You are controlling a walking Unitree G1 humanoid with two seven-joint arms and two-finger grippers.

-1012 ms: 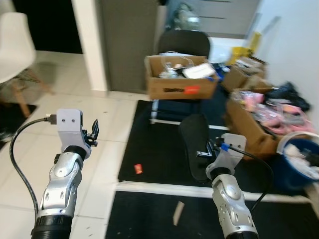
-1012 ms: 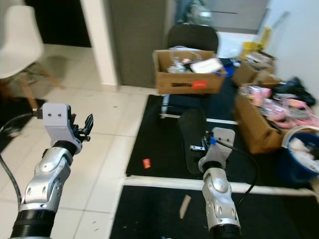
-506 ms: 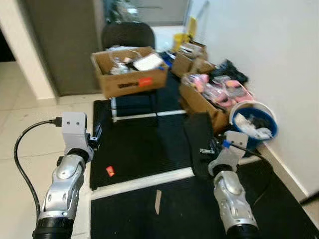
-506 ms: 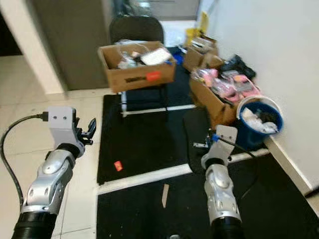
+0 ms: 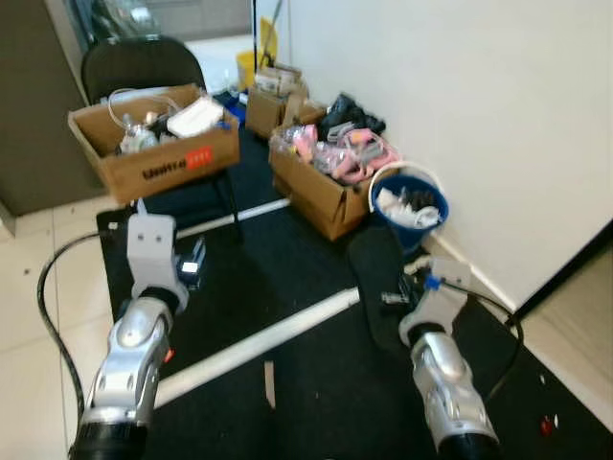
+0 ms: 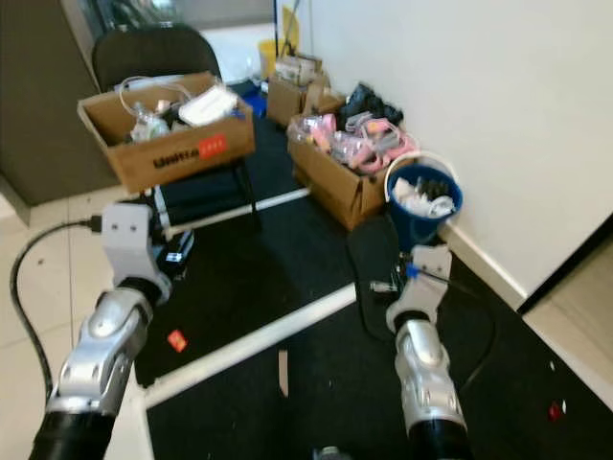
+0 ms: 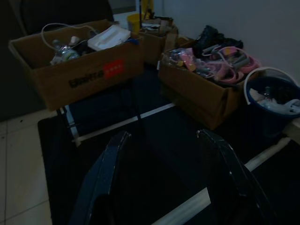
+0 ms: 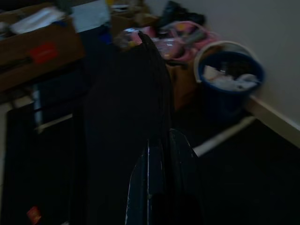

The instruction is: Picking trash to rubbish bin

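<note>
On the black floor mat (image 6: 287, 287) I have open room between my arms. A small red scrap (image 6: 176, 338) lies near my left arm, a pale strip (image 6: 283, 371) at centre. My right end effector (image 6: 383, 284) pinches a flat black sheet (image 5: 375, 278), fingers nearly together; my left end effector (image 7: 164, 154) hovers spread wide. Far right, the blue bucket with white rim (image 5: 410, 203) stands against the white wall (image 5: 460, 115), beside cardboard boxes (image 5: 321, 187).

Black mats (image 5: 306, 287) — boxes (image 5: 326, 187), blue bucket (image 5: 410, 206)
</note>
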